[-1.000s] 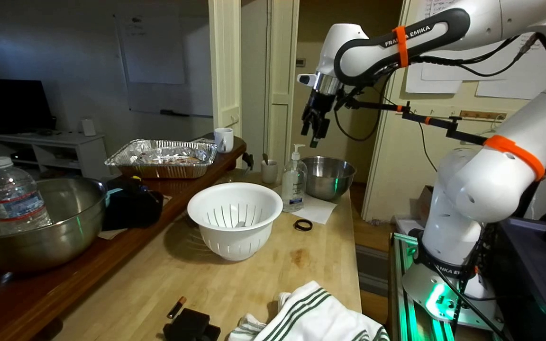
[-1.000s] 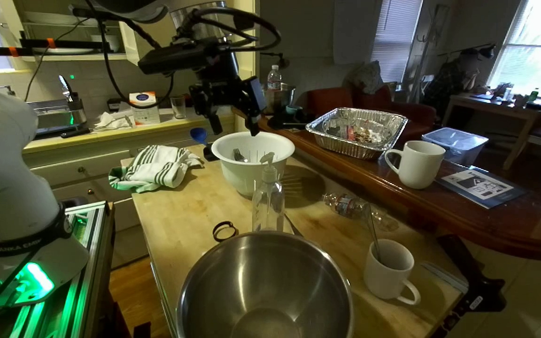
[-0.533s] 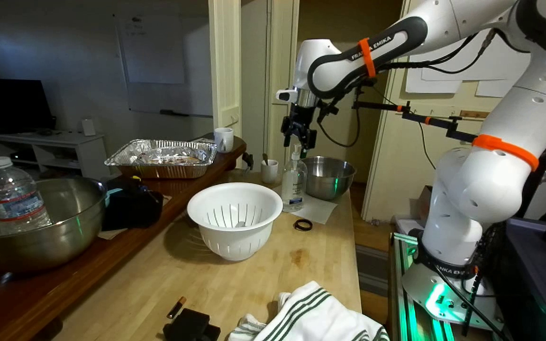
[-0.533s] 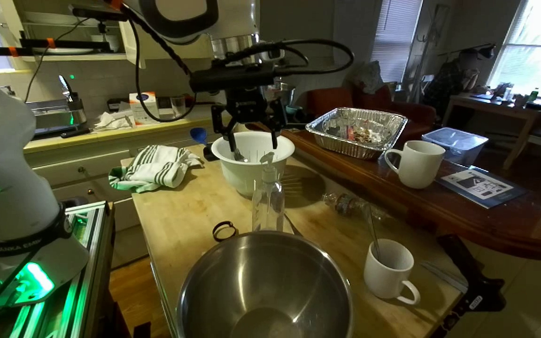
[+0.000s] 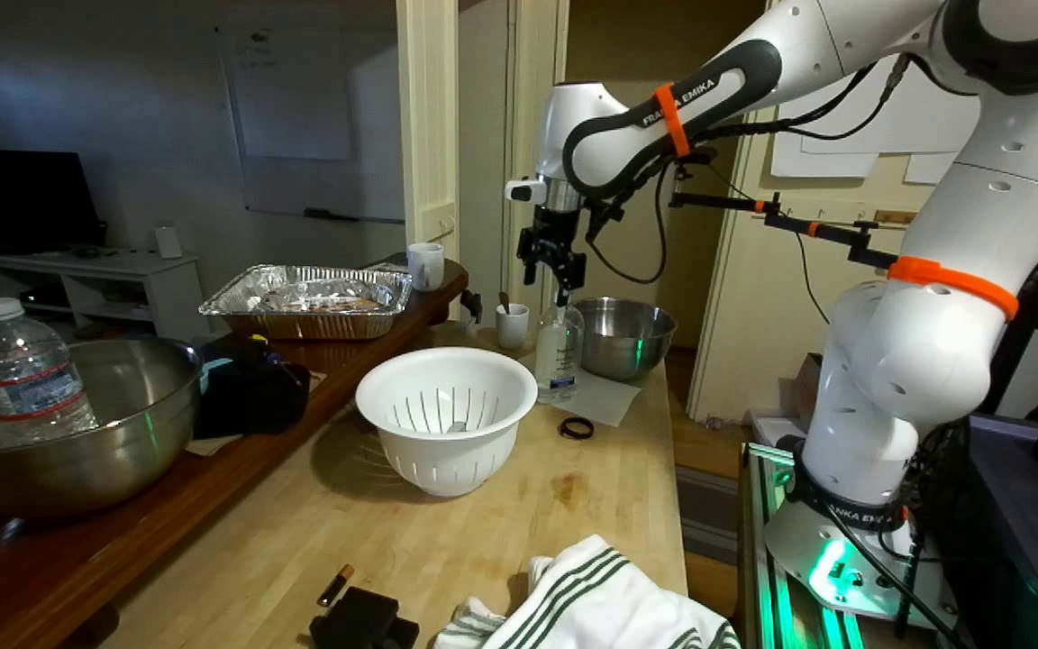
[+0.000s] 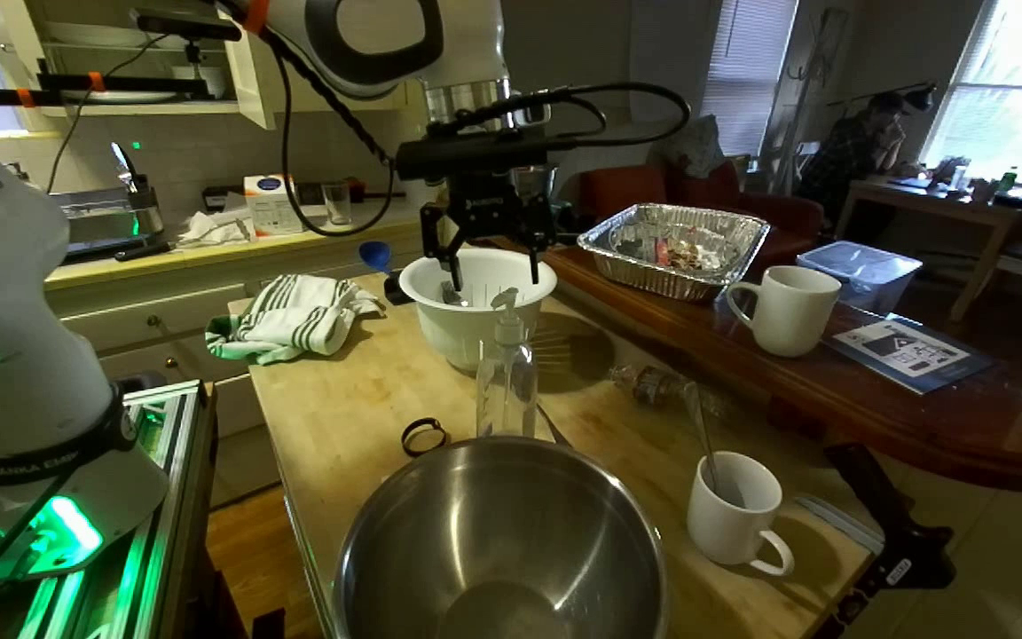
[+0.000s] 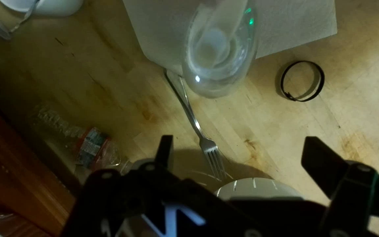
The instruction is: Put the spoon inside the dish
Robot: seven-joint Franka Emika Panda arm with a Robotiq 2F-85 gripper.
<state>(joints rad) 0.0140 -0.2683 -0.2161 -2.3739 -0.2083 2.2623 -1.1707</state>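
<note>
The white slotted bowl [image 5: 447, 455] stands upright on the wooden table, also in an exterior view [image 6: 449, 333], with a small grey thing [image 6: 452, 295] inside. In the wrist view only its edge [image 7: 258, 188] shows. A slim metal utensil [image 7: 208, 144] lies beside the bowl and has fork tines; only part [image 6: 554, 428] shows behind the pump bottle. Another thin utensil [image 6: 701, 426] stands in a white mug, its lower end hidden. I cannot tell which is the spoon. My gripper [image 7: 239, 146] is open and empty above the fork, also in both exterior views [image 5: 546, 281] [image 6: 495, 273].
A clear pump bottle [image 5: 559, 361] stands close under the gripper. A big metal bowl [image 6: 502, 532], the mug [image 6: 735, 524] and a plastic bottle [image 7: 92, 148] are nearby. A black ring [image 7: 303, 80] lies near the pump bottle. A raised wooden ledge [image 6: 830, 408] borders the table.
My gripper has come down over the table and shifted toward the fork and pump bottle. It has turned from tilted to nearly upright and stays open. The objects on the table have not moved.
</note>
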